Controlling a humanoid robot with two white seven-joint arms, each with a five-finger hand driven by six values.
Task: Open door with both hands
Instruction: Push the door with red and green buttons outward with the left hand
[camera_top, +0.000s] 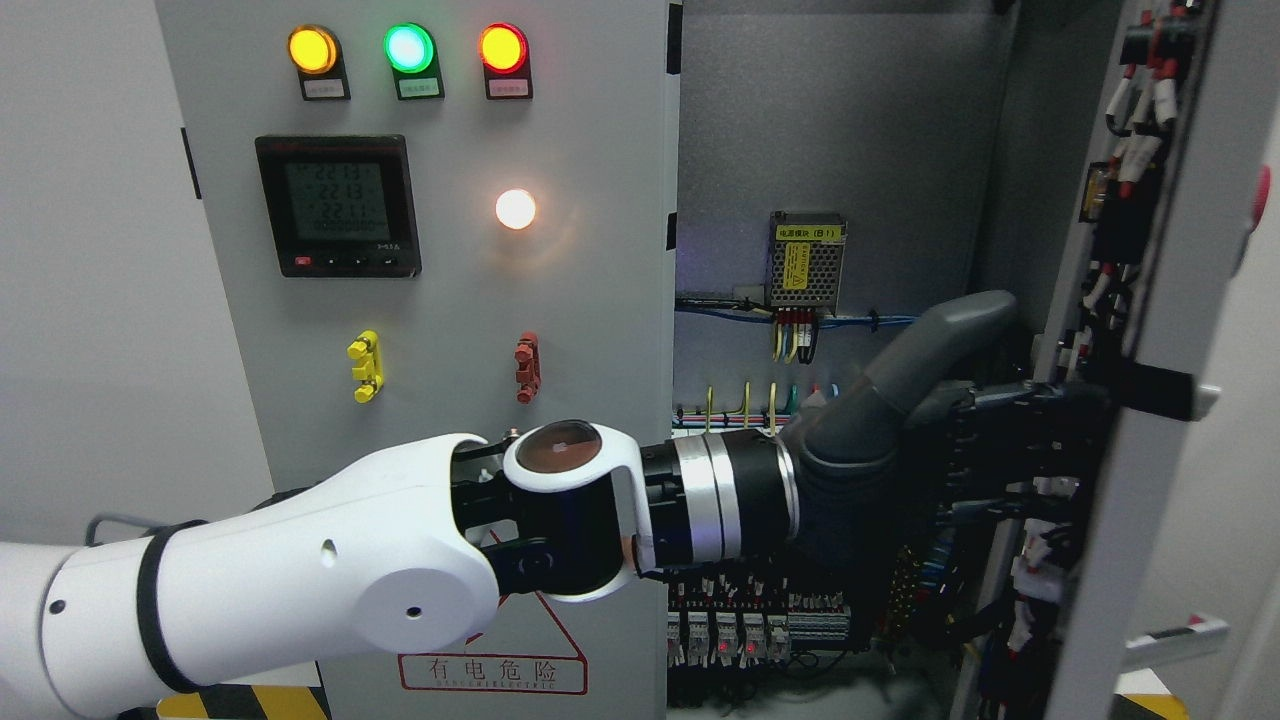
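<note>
A grey electrical cabinet stands in front of me. Its left door (600, 300) is closed and carries four lit lamps, a meter (338, 206) and two small switches. The right door (1150, 480) is swung out to the right, with its wired inner side facing me. My left arm (330, 570) comes in from the lower left and reaches across the open cabinet. My left hand (1040, 410), dark grey, lies with its fingers stretched out against the inner side of the right door, holding nothing. My right arm does not show.
Inside the cabinet (820, 150) are a power supply (806, 260), coloured wires and a row of breakers (740, 630) low down. A black latch (1165, 390) sticks out of the right door's edge. A warning label (492, 670) sits low on the left door.
</note>
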